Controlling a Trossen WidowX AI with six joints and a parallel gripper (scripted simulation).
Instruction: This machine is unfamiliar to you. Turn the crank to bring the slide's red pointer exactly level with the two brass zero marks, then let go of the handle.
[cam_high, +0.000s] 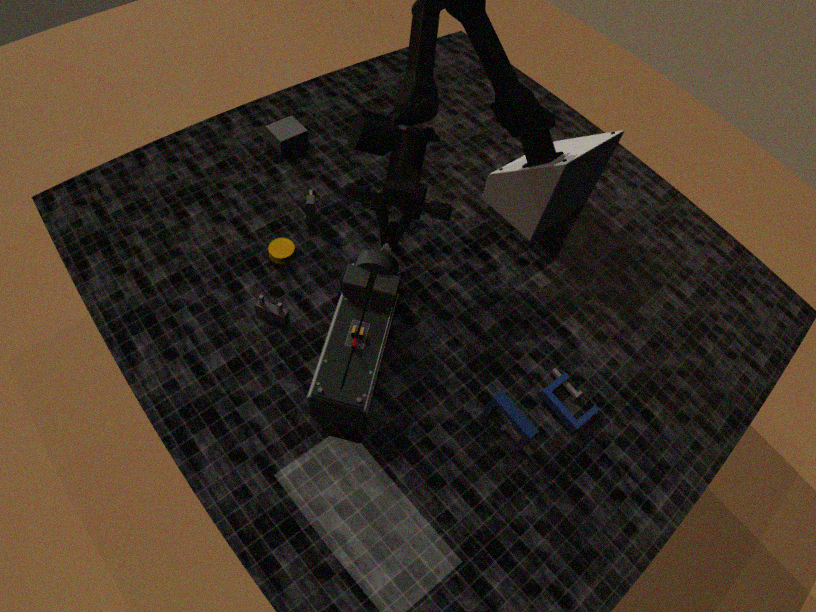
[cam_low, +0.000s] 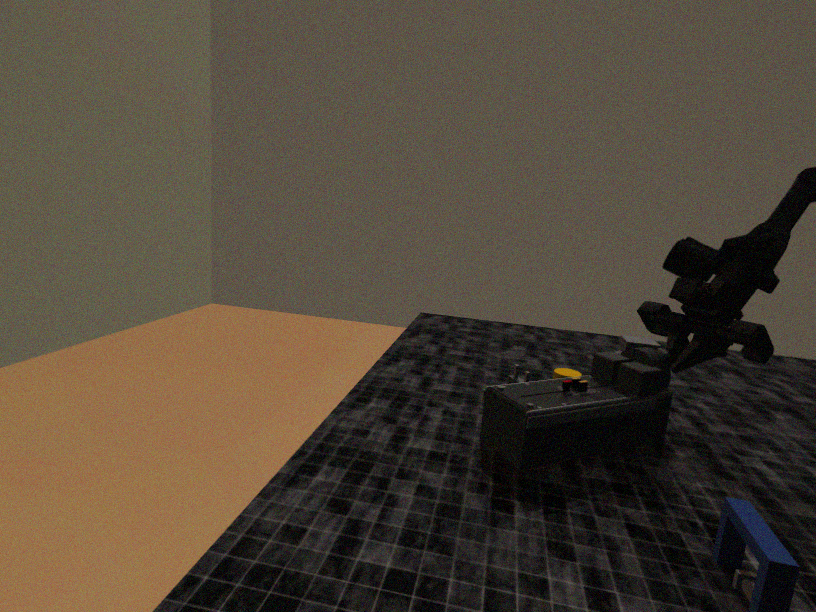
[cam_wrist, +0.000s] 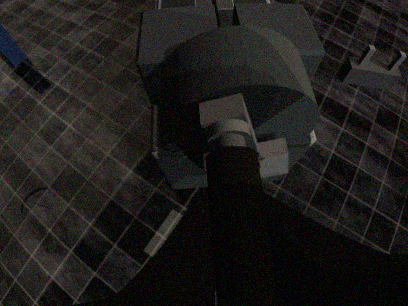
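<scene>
The machine, a long dark green box, has a slot along its top and a rounded grey housing at the crank end. The red pointer stands beyond the two brass zero marks, on the side away from the crank, and is not level with them. In the wrist view, the pale crank arm carries a dark handle. My gripper is shut on the handle; the fingers hide part of it.
A yellow disc, a grey two-pronged bracket and a grey block lie beside the machine. Blue brackets stand on its other side. A pale patch of reflected light lies beyond its far end.
</scene>
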